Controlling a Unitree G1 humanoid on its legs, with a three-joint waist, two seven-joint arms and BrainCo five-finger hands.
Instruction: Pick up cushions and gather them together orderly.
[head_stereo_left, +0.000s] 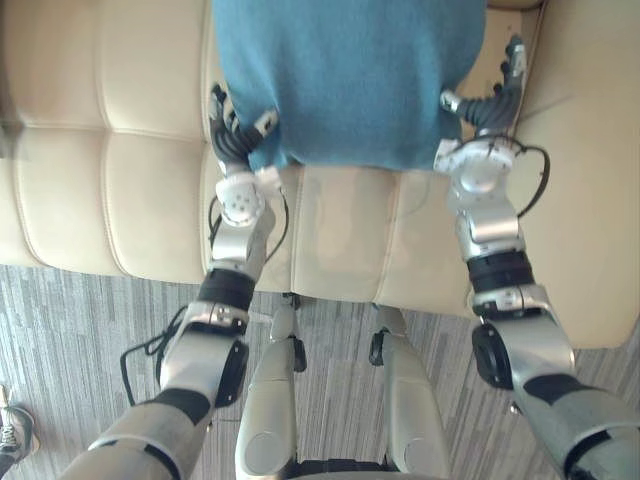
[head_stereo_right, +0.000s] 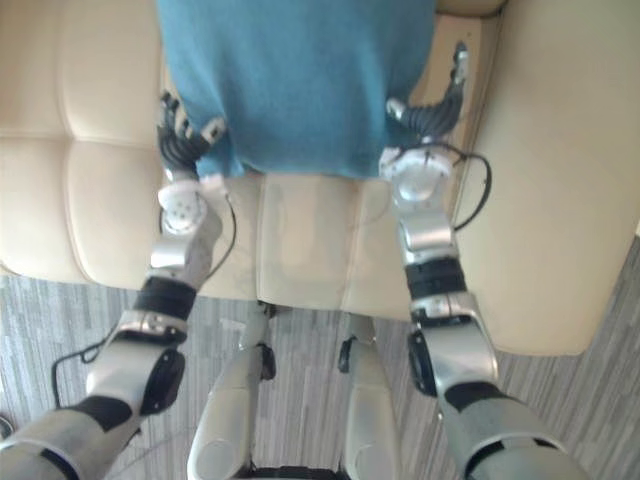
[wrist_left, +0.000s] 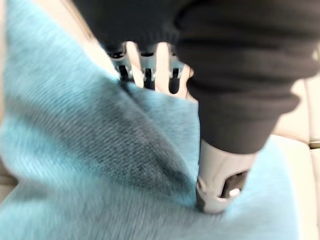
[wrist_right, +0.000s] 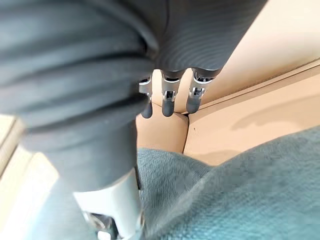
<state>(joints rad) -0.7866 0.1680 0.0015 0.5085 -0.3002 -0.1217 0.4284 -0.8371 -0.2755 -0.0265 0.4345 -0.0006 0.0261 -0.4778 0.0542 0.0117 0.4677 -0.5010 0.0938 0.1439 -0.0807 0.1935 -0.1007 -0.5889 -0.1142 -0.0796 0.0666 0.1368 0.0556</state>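
Observation:
A teal cushion (head_stereo_left: 350, 70) lies on the seat of a cream sofa (head_stereo_left: 100, 180), its near edge toward me. My left hand (head_stereo_left: 235, 140) is at the cushion's near left corner; in the left wrist view its fingers (wrist_left: 145, 70) reach behind the fabric (wrist_left: 100, 165) and its thumb (wrist_left: 220, 185) presses into it, pinching the corner. My right hand (head_stereo_left: 490, 105) is at the near right corner, fingers (wrist_right: 169, 102) straight along the sofa beside the cushion (wrist_right: 240, 195), and only its thumb touches the cushion's edge.
The sofa's padded armrest (head_stereo_left: 590, 200) rises close on the right of my right hand. The seat stretches away to the left. Grey striped floor (head_stereo_left: 80, 310) lies in front of the sofa, with a shoe (head_stereo_left: 15, 430) at the lower left.

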